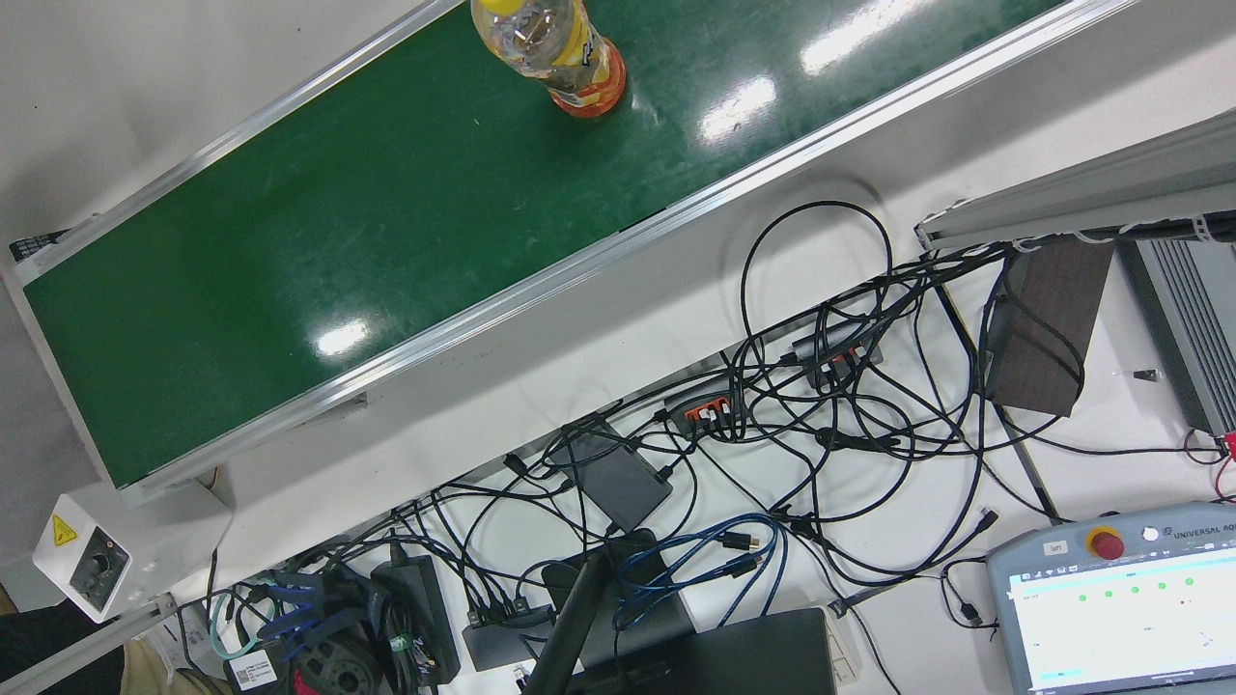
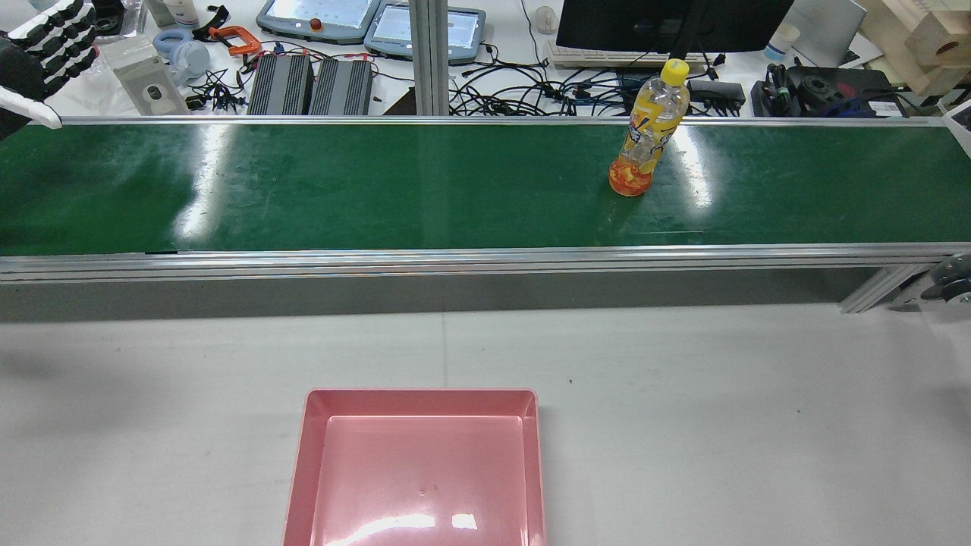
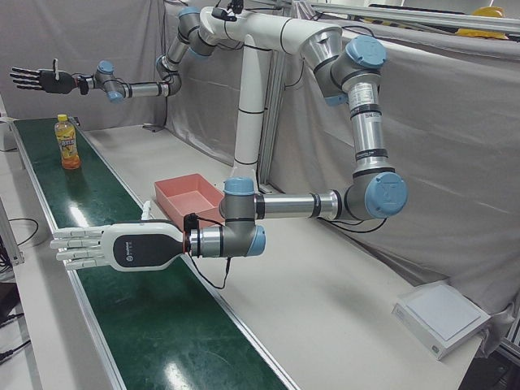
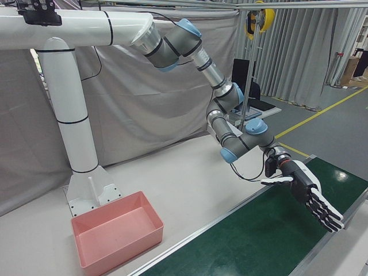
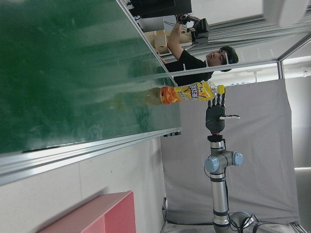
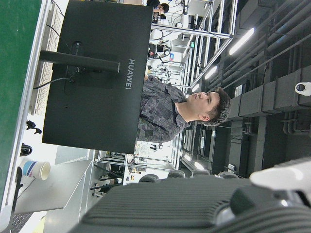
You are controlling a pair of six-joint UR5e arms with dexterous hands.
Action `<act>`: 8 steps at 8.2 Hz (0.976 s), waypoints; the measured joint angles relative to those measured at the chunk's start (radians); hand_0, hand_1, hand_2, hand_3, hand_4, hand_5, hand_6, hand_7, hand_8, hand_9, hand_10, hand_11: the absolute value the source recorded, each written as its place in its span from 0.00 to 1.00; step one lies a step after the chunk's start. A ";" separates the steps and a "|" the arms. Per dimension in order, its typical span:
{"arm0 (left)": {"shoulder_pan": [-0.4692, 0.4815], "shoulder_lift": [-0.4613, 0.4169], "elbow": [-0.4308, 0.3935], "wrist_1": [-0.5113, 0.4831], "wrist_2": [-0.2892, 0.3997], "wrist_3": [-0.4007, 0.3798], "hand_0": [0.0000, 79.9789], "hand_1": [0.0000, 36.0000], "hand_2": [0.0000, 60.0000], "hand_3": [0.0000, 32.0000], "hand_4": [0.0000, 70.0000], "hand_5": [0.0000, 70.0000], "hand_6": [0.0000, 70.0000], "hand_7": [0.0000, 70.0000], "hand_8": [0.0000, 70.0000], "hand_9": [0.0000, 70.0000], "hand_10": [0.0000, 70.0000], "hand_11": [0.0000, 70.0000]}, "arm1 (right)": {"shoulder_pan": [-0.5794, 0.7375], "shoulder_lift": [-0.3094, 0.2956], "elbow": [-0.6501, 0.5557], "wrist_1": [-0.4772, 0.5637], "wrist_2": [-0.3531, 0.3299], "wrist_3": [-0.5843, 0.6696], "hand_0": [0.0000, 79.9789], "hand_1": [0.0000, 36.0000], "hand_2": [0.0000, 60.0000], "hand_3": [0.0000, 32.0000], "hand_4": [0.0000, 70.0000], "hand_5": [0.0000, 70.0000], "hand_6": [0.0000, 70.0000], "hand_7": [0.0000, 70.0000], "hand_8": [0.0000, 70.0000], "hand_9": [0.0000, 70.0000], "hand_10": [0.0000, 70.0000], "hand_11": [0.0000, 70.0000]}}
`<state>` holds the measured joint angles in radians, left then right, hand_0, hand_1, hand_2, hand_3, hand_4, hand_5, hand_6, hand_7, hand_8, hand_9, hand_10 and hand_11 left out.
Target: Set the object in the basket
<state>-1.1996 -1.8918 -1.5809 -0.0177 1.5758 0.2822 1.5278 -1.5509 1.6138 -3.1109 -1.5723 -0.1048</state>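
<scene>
A clear bottle point(image 2: 648, 136) with a yellow cap and orange drink stands upright on the green belt point(image 2: 379, 189), right of its middle; it also shows as the bottle point(image 1: 565, 53), point(image 3: 67, 142), point(image 5: 189, 93). The empty pink basket point(image 2: 421, 393), point(image 3: 191, 193), point(image 4: 123, 250) sits on the grey table before the belt. My left hand point(image 2: 45, 45), point(image 3: 106, 248), point(image 4: 307, 198) hovers open over the belt's left end, far from the bottle. My right hand point(image 3: 41, 80), point(image 5: 216, 109) is open in the air beyond the bottle, higher than its cap, holding nothing.
Beyond the belt lie tangled cables point(image 1: 821, 405), teach pendants point(image 2: 318, 15), a monitor point(image 6: 97, 73) and an aluminium post point(image 2: 428, 57). A person point(image 5: 194, 58) stands behind the belt's far side. Aluminium rails point(image 2: 455, 258) edge the belt.
</scene>
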 measured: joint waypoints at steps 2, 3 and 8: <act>0.016 -0.003 0.020 -0.012 -0.002 0.002 0.77 0.30 0.00 0.00 0.00 0.04 0.00 0.00 0.00 0.00 0.00 0.00 | 0.000 0.000 0.000 0.000 0.000 0.000 0.00 0.00 0.00 0.00 0.00 0.00 0.00 0.00 0.00 0.00 0.00 0.00; 0.021 -0.004 0.026 -0.016 -0.003 0.003 0.77 0.30 0.00 0.00 0.00 0.03 0.00 0.00 0.00 0.00 0.00 0.00 | 0.000 0.000 0.000 0.000 0.000 0.000 0.00 0.00 0.00 0.00 0.00 0.00 0.00 0.00 0.00 0.00 0.00 0.00; 0.026 -0.006 0.035 -0.029 -0.011 0.003 0.77 0.31 0.00 0.00 0.00 0.04 0.00 0.00 0.00 0.00 0.00 0.00 | 0.000 0.000 0.000 0.000 0.000 0.000 0.00 0.00 0.00 0.00 0.00 0.00 0.00 0.00 0.00 0.00 0.00 0.00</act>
<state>-1.1738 -1.8975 -1.5455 -0.0470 1.5644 0.2854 1.5278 -1.5509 1.6138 -3.1109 -1.5722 -0.1049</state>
